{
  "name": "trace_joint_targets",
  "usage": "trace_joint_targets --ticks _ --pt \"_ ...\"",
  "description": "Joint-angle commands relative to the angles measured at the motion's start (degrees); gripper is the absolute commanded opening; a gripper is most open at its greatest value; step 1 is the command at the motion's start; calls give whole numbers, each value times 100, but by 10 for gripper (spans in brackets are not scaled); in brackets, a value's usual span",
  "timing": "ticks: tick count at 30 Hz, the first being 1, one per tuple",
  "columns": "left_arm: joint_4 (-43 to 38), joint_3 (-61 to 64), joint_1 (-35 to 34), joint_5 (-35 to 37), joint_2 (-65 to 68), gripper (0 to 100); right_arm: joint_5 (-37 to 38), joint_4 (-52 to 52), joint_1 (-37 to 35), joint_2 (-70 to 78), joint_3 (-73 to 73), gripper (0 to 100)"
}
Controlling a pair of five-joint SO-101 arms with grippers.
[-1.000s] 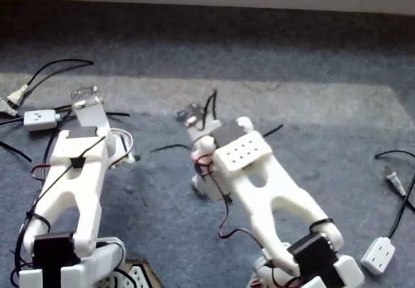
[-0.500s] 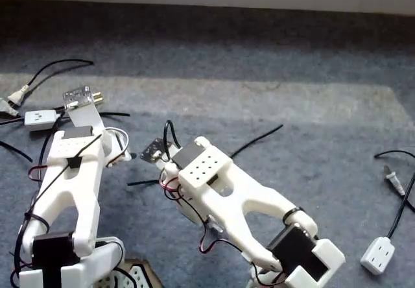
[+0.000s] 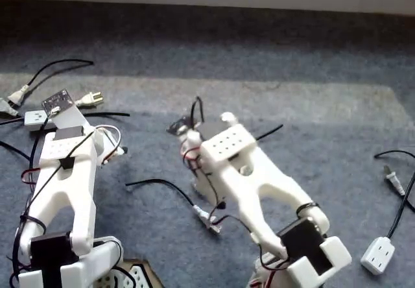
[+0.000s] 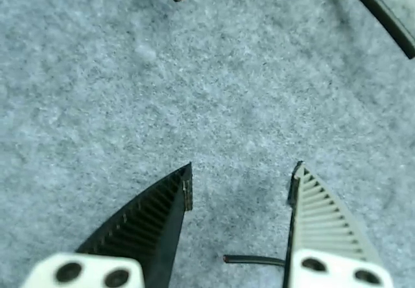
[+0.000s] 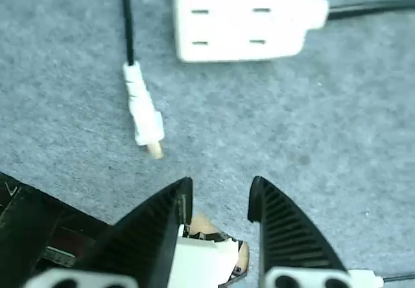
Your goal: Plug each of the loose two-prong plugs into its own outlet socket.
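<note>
A white two-prong plug [image 5: 145, 120] on a black cable lies loose on the grey carpet, just beyond my right gripper [image 5: 220, 183], which is open and holds nothing. Past the plug sits a white outlet block [image 5: 241, 18]. From above, the same plug [image 3: 208, 217] lies in front of the middle arm [image 3: 243, 165]. My left gripper [image 4: 241, 171] hangs open over bare carpet near a thin black cable [image 4: 376, 12]. Its arm [image 3: 65, 165] stands at the left, close to a small white outlet [image 3: 35, 117] and a white plug [image 3: 91, 98].
Another plug [image 3: 16, 95] lies at the far left. At the right are a white outlet [image 3: 378, 254] and a plug [image 3: 393, 181] on black cable. A white piece with holes sits by the left arm's base. Black cables [image 3: 152, 183] cross the carpet between the arms.
The right arm swung left, then back toward the middle. The plug on its black cable has come forward and now lies free on the carpet. The left arm turned left, uncovering a plug.
</note>
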Motion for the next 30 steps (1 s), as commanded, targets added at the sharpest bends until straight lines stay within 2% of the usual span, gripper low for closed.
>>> trace_joint_targets --ticks 1,6,10,16,23,30 --pt "-62 -224 -13 62 -180 249 44 646 1429 -40 -1112 149" --pt "-26 -277 479 62 -180 249 246 637 3327 -251 -1437 149" --pt "281 -514 1068 62 -189 249 1653 637 4567 -426 -1429 149" --pt "1521 -1121 2484 62 -180 249 2655 637 6290 -444 -1420 149" --pt "2145 -1156 3732 62 -180 249 3727 637 7486 -444 -1420 149" --pt "2277 -1103 4716 202 -189 249 4132 637 7987 -435 -1218 149"
